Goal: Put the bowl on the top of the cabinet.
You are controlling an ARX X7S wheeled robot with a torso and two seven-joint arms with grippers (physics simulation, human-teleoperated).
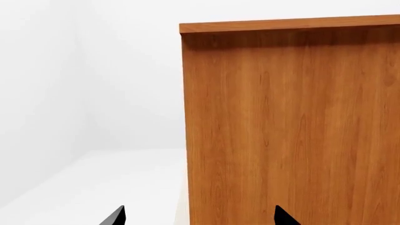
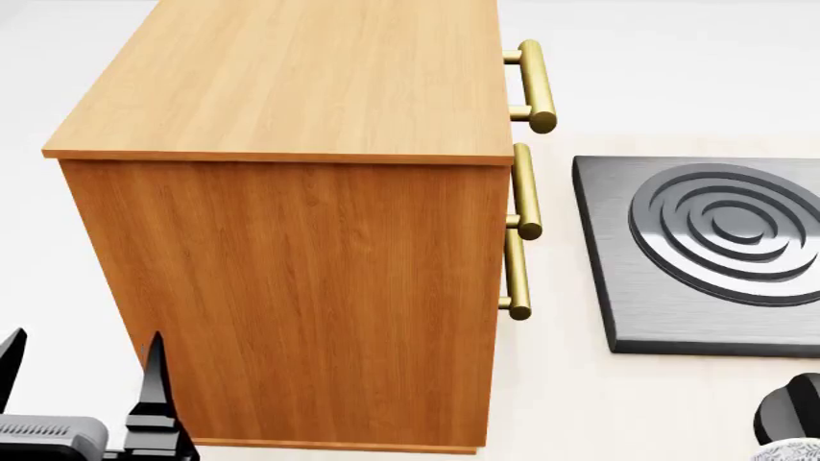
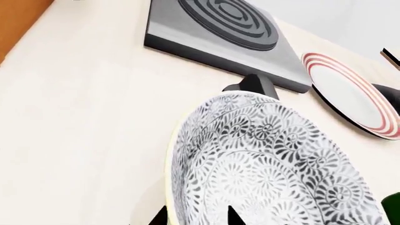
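Down at the near left edge of the head view, the left gripper (image 2: pixel 84 384) shows two black fingers standing apart with nothing between them, so it's spread and empty; its own wrist camera sees the same tips against the cabinet's side panel. Moving right, the cabinet (image 2: pixel 295 288) fills the middle, orange-brown side facing us, lighter flat top bare, brass bar handles (image 2: pixel 528 86) sticking out on its right-hand front. Right again, a dark grey burner plate (image 2: pixel 698 250) with raised rings lies on the pale counter (image 2: pixel 551 384), apart from the cabinet. At the far right corner, a sliver of patterned rim is the bowl (image 3: pixel 269 159), tilted, with the right gripper (image 3: pixel 200 218) clamped across its wall, one finger either side, still resting on the counter as far as I can judge. A red-ringed plate (image 3: pixel 350 96) sits beyond it. So the grasp looks done and the carry is still to come: next, that bowl needs raising above the cabinet's edge, swinging left over the top, levelling, then letting go.
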